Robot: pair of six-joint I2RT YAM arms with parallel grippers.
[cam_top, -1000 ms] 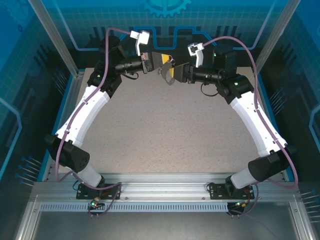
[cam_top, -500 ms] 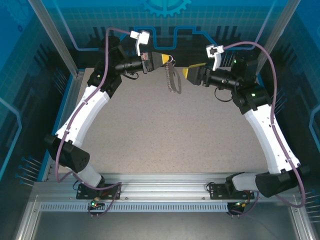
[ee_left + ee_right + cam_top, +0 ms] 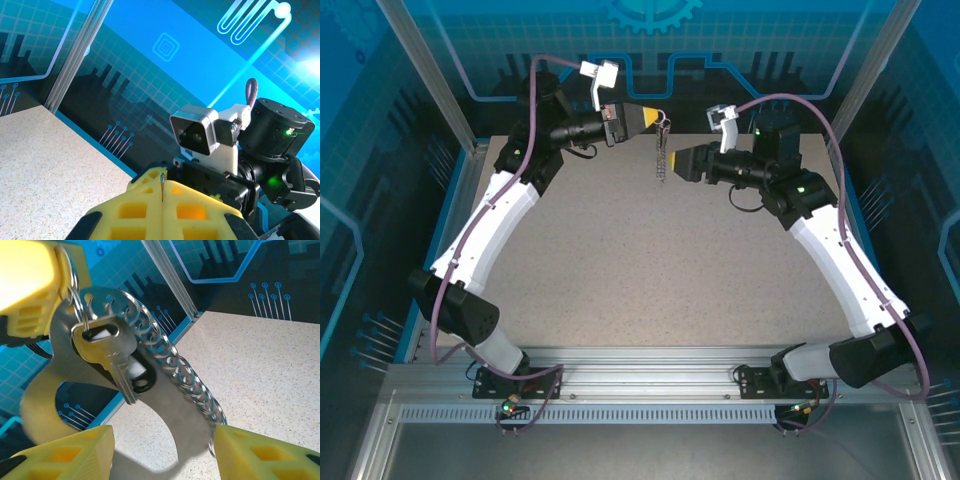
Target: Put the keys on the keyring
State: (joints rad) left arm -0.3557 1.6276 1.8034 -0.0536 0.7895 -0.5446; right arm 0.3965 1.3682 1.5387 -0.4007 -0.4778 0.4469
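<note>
My left gripper (image 3: 656, 118) is shut on the keyring's thin metal ring (image 3: 162, 184), held high at the back of the table. The ring's edge shows between my yellow fingers (image 3: 135, 200). From the ring (image 3: 75, 282) hang a silvery key (image 3: 107, 350), a silvery chain (image 3: 172, 362) and the grey strap (image 3: 165, 415). A black piece with a hole (image 3: 143, 381) sits behind the key. In the top view the chain (image 3: 665, 152) dangles straight down. My right gripper (image 3: 162, 455) is open, just to the right of the hanging strap's lower end, touching nothing.
The speckled table (image 3: 650, 260) lies below both arms. Blue patterned walls and a metal post (image 3: 170, 275) stand close behind the grippers. The right arm's wrist camera (image 3: 197, 134) faces my left gripper at close range.
The right gripper pulled away to the right, leaving the keyring hanging from the left gripper. It has since swung back left and lower, up to the dangling chain. The left arm stayed put.
</note>
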